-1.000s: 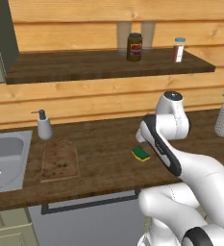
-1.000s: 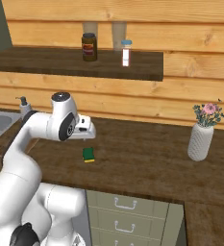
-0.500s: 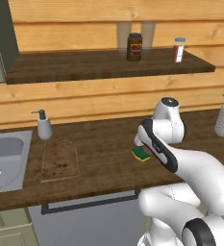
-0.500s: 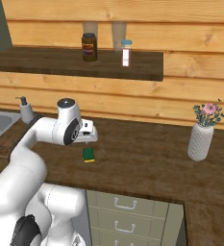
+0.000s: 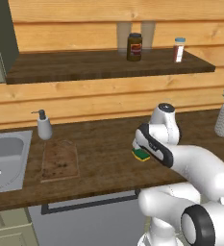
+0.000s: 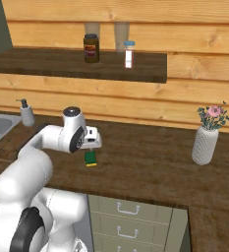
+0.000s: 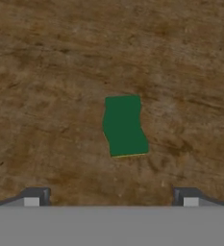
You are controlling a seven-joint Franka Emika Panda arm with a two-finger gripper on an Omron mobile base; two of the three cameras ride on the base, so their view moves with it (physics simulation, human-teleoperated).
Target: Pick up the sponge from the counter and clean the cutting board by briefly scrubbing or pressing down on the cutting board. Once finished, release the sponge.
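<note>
The sponge (image 7: 125, 125) is lying flat on the counter (image 7: 46, 86). The jaws are hanging wide open above it. The arm is hiding part of the sponge in the left base view.

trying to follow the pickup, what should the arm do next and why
Probably lower straight down onto the sponge. In the hand view it lies flat on the counter, between the spread fingertips and not yet touched; the gripper is open above it, so descending, then closing, looks right.
</note>
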